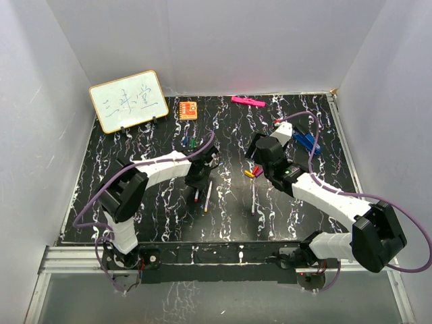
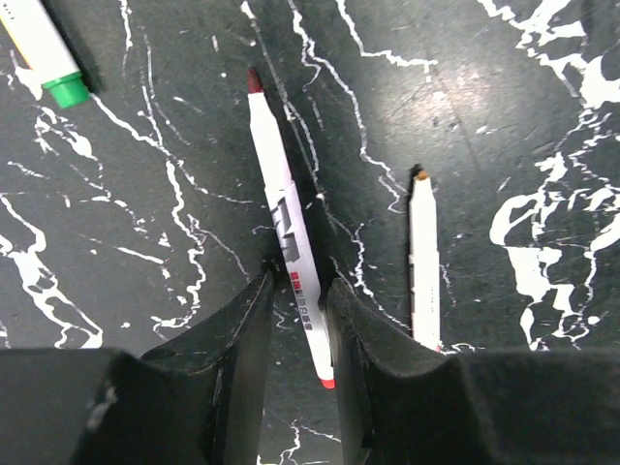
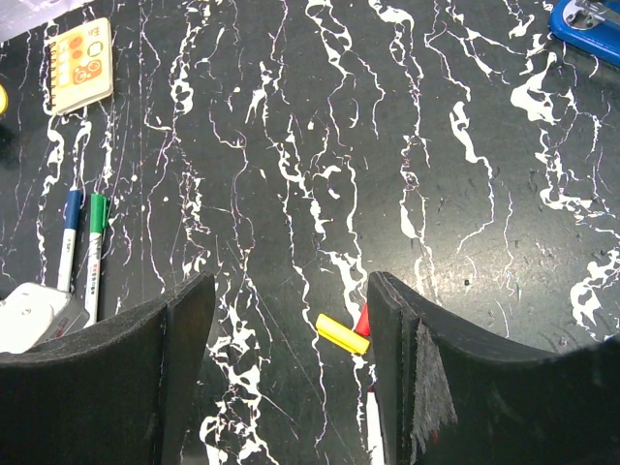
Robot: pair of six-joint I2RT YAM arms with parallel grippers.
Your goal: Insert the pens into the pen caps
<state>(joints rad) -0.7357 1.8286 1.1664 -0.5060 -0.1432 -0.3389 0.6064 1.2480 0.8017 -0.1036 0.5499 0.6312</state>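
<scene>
Pen (image 2: 276, 203) between barely parted left jaws

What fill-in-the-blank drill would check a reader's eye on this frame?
The uncapped pen between the left end effector fingers has a ___ tip.
Beside the red cap, a second cap lies between the open right end effector fingers; its colour is ___.
Next to the blue-capped pen, the other capped pen wears a ___ cap.
Missing words: red; yellow; green.

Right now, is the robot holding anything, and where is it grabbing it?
Can't tell for sure. The left gripper straddles the red pen near its back end. The right gripper is open, holding nothing.
</scene>
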